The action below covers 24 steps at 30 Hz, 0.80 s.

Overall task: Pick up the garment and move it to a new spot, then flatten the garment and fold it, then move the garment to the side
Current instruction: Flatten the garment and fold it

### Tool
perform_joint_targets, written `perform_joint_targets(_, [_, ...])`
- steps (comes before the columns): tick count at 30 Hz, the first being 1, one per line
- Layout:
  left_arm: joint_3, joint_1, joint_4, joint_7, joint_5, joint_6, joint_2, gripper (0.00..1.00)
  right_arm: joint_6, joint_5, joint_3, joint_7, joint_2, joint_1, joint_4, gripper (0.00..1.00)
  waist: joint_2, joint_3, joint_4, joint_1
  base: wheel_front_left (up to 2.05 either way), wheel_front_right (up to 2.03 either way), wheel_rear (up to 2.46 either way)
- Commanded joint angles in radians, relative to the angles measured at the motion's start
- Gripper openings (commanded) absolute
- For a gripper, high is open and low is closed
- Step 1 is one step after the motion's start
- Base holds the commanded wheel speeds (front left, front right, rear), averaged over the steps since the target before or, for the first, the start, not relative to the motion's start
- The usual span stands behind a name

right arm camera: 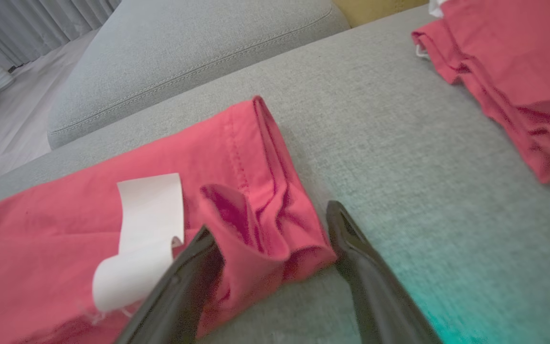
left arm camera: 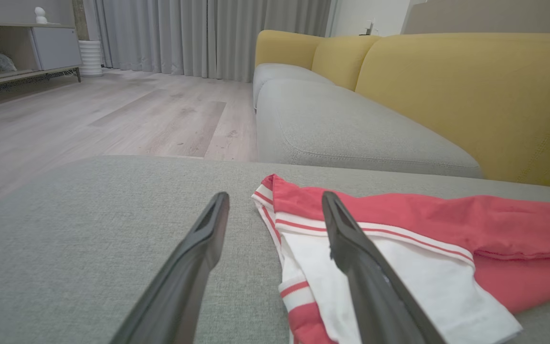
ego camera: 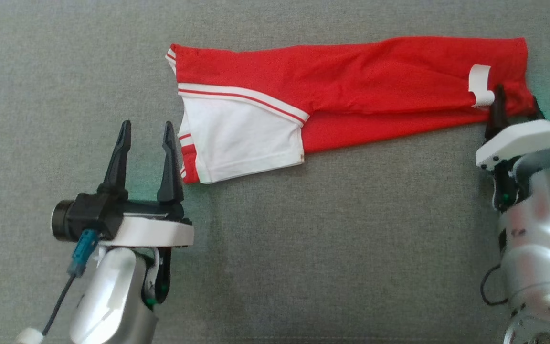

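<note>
Both jaws wide open, empty: left gripper (ego camera: 146, 125) beside the garment (ego camera: 351, 91) strip's white end on the grey cushion (ego camera: 303, 239), right gripper (right arm camera: 270, 220) straddling its bunched red end (label (right arm camera: 146, 224) close by), so a shallow pinch risks catching one layer and the fold spilling open.

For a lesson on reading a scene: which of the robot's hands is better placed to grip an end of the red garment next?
Probably right. The right hand is open with its fingers either side of a hemmed corner of the garment; the left hand stands open beside the other end.
</note>
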Motion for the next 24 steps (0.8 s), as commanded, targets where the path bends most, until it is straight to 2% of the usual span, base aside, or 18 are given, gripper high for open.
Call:
perform_joint_targets(1, [0.044, -0.032, -0.025, -0.005, 0.013, -0.007, 0.001, 1.0, -0.002, -0.019, 0.01, -0.002, 0.006, -0.026, 0.014, 1.0, 0.0, 0.006, 0.003, -0.0001, 0.0, 0.0, 0.0])
perform_joint_targets(3, [0.05, -0.038, -0.021, -0.005, 0.02, -0.013, -0.004, 1.0, -0.002, -0.035, -0.002, -0.007, 0.006, -0.041, 0.063, 1.0, 0.0, 0.01, 0.004, -0.0001, 0.0, 0.0, 0.0])
perform_joint_targets(4, [0.053, -0.041, -0.019, -0.005, 0.023, -0.015, -0.006, 1.0, -0.002, -0.04, -0.005, -0.016, 0.006, -0.049, 0.084, 0.8, 0.0, 0.011, 0.003, -0.0001, 0.0, 0.0, 0.0])
perform_joint_targets(5, [0.057, -0.044, -0.017, -0.005, 0.026, -0.018, -0.008, 1.0, -0.002, -0.045, -0.008, -0.027, 0.006, -0.056, 0.102, 0.02, 0.0, 0.011, 0.002, -0.0001, 0.0, 0.0, 0.0])
perform_joint_targets(11, [0.084, -0.044, -0.009, -0.005, 0.043, -0.028, -0.014, 1.0, -0.002, -0.105, -0.062, -0.105, 0.006, -0.066, 0.129, 0.0, 0.0, -0.009, -0.023, -0.0001, 0.0, 0.0, 0.0])
perform_joint_targets(15, [0.097, -0.036, -0.007, -0.005, 0.049, -0.032, -0.016, 1.0, -0.002, -0.16, -0.114, -0.118, 0.0, -0.049, 0.088, 0.0, 0.0, -0.027, -0.039, -0.0001, 0.0, 0.0, 0.0])
perform_joint_targets(24, [0.119, -0.016, 0.0, -0.005, 0.056, -0.046, -0.029, 1.0, -0.002, -0.275, -0.247, -0.087, -0.061, -0.021, -0.07, 0.0, 0.0, -0.085, -0.062, -0.0001, 0.0, 0.0, 0.0])
